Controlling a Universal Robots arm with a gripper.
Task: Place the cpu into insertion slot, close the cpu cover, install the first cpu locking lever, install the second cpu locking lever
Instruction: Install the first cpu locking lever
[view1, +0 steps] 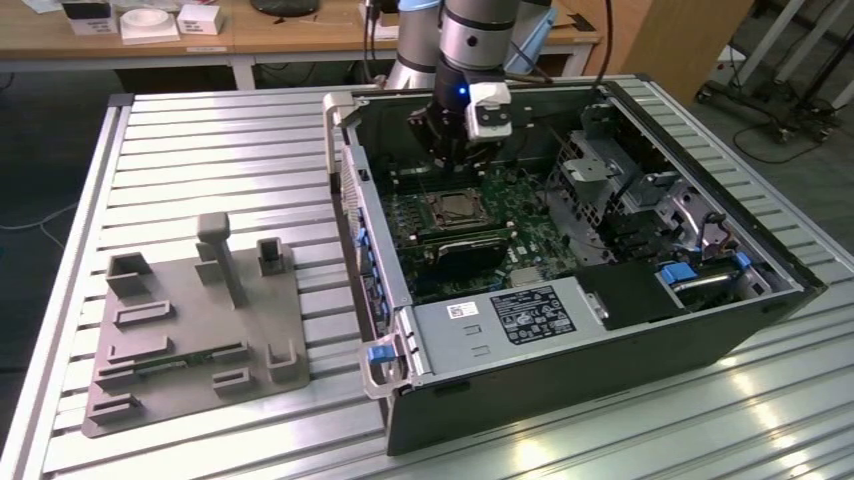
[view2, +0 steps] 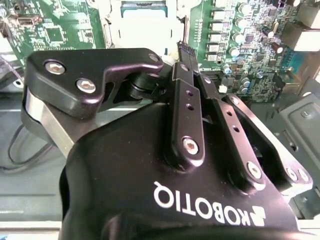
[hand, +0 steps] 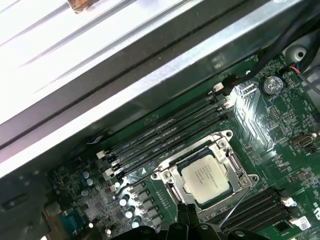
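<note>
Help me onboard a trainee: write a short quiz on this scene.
1. True or false: the cover lies shut around the cpu.
2. The gripper is: A, close to the cpu's edge; B, high above the case; C, outside the case.
3. What colour is the board around the cpu?

Key: 1 true; 2 A; 3 green.
</note>
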